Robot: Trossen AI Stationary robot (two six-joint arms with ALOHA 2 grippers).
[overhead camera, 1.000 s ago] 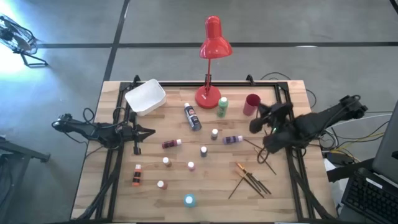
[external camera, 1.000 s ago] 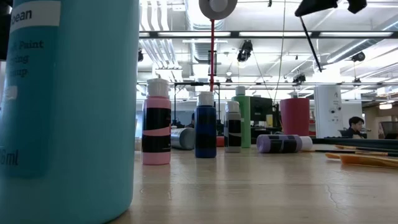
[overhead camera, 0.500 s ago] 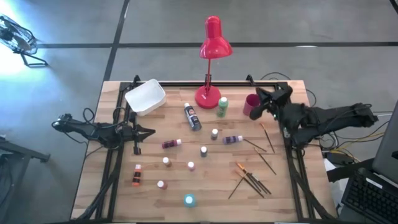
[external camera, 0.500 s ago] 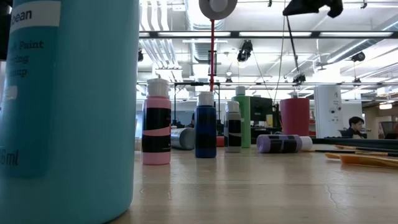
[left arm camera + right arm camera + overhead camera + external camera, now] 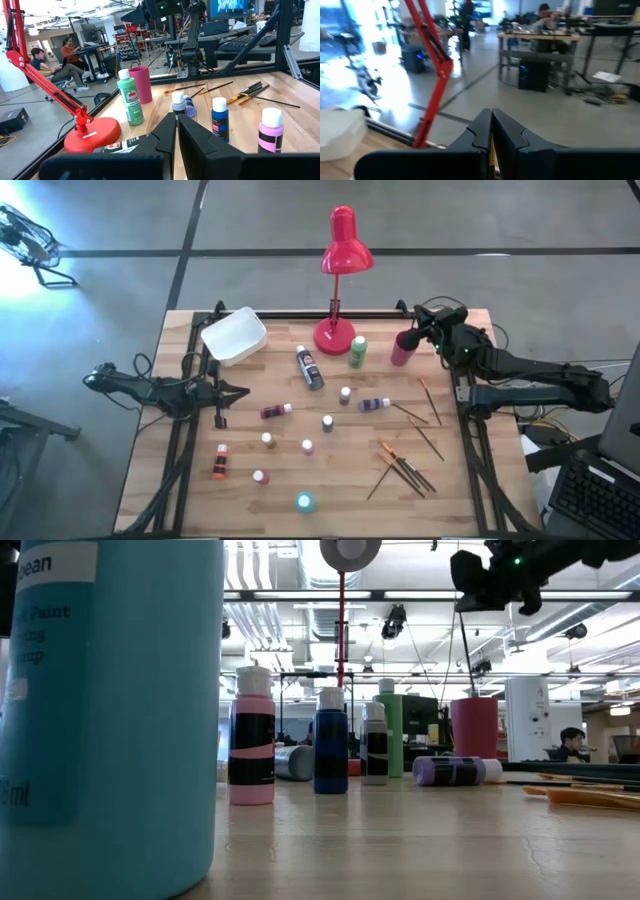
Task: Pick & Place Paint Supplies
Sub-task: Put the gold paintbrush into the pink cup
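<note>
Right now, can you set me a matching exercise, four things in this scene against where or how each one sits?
Things:
1. white tray
2. teal bottle
3. purple bottle
4. right hand

Place or state:
A. lying on its side, mid-table
B. shut on a paintbrush above the pink cup
C. at the table's back left corner
D. standing near the front edge

Pairs: 1-C, 2-D, 3-A, 4-B

A red desk lamp (image 5: 338,275) stands at the middle of the tabletop's (image 5: 250,500) far edge. A white tub (image 5: 233,335) sits tilted near the far left corner. A dark pink cup (image 5: 402,346) stands upright toward the far right corner.
</note>
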